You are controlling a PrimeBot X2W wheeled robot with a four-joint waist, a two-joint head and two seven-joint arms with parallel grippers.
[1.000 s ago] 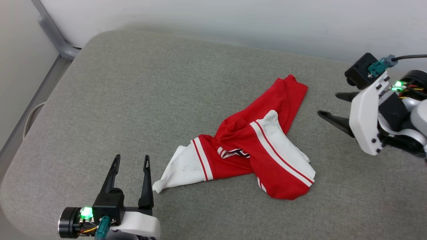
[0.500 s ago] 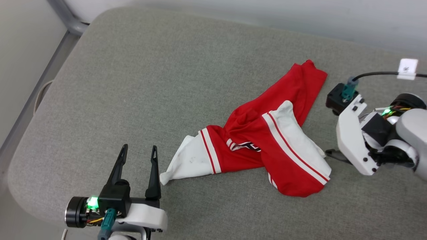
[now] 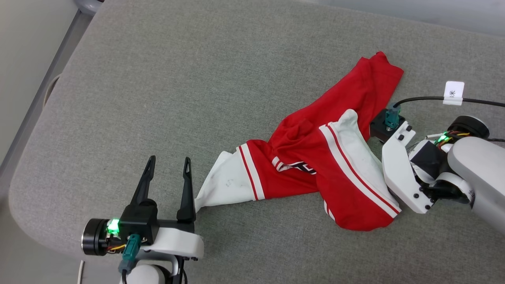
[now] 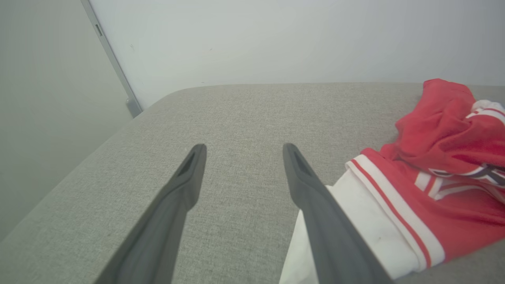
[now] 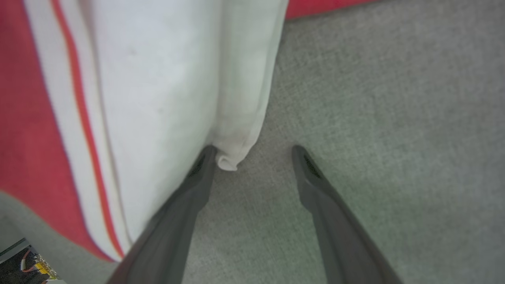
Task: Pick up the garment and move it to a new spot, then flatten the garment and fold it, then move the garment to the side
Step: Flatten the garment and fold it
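We're looking down on the gray cushion (image 3: 177, 86), and the garment (image 3: 300, 177) is lying crumpled on it, right of centre and toward the near edge. Its red body is stretching away to the far right, one white sleeve is pointing near-left, and the other white sleeve, edged in red-and-white stripes, is draping over the right side of the heap. The left gripper (image 3: 169, 159) is sitting at the near left with its two dark fingers spread well apart and pointing away from us. Nothing is sitting between them, and its right finger is resting just beside the tip of the near-left sleeve. From the left wrist we're seeing that same sleeve lying alongside the finger, with bare cushion in the gap. Over on the right, the right gripper (image 5: 253, 150) is reaching down at the garment's right edge, its white housing covering the fingers in the head view. Through the right wrist view we're seeing its fingers standing wide apart, one tip pressing in against the white sleeve's edge and the other standing over bare cushion. A small curled corner of white cloth is poking into the gap, and the fingers are just starting to close on it. A black cable with a white tag (image 3: 453, 92) is trailing off behind that arm.
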